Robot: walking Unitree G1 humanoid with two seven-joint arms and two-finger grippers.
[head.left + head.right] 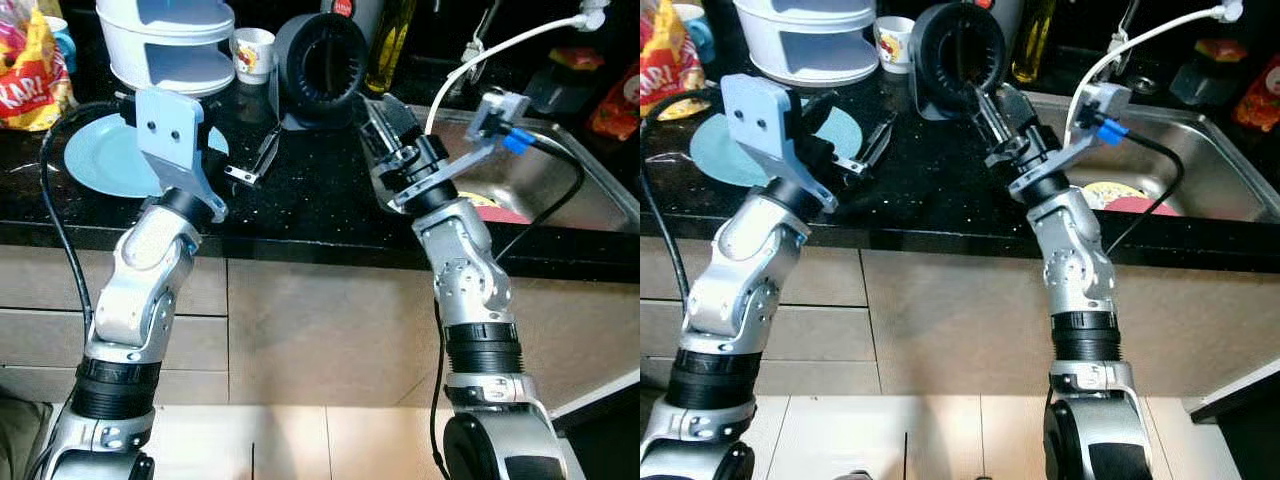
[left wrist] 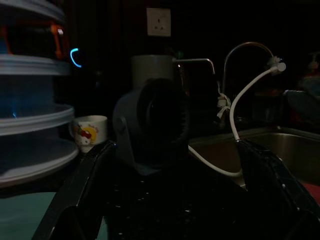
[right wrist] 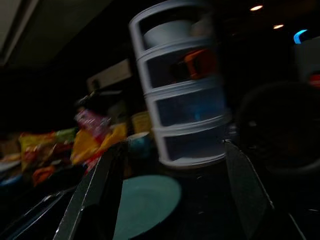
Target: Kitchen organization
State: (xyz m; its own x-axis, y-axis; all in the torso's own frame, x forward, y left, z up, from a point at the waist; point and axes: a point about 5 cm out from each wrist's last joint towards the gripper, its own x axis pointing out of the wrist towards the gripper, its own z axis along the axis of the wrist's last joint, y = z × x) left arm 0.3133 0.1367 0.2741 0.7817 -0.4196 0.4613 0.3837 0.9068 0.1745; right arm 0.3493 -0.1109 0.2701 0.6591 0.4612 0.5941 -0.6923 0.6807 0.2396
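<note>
From the head views, tidying looks barely begun: one teal plate (image 1: 105, 158), one cartoon mug (image 1: 252, 52), one black fan (image 1: 318, 57) and one white tiered organiser (image 1: 172, 42) sit on the black counter (image 1: 310, 205). The left wrist view shows the left gripper (image 2: 172, 190) spread wide and empty, facing the fan. The right wrist view shows the right gripper (image 3: 170, 195) equally wide and empty, facing plate and organiser.

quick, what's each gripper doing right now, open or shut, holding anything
left gripper: open, holding nothing, above the black counter.
right gripper: open, holding nothing, beside the sink.
</note>
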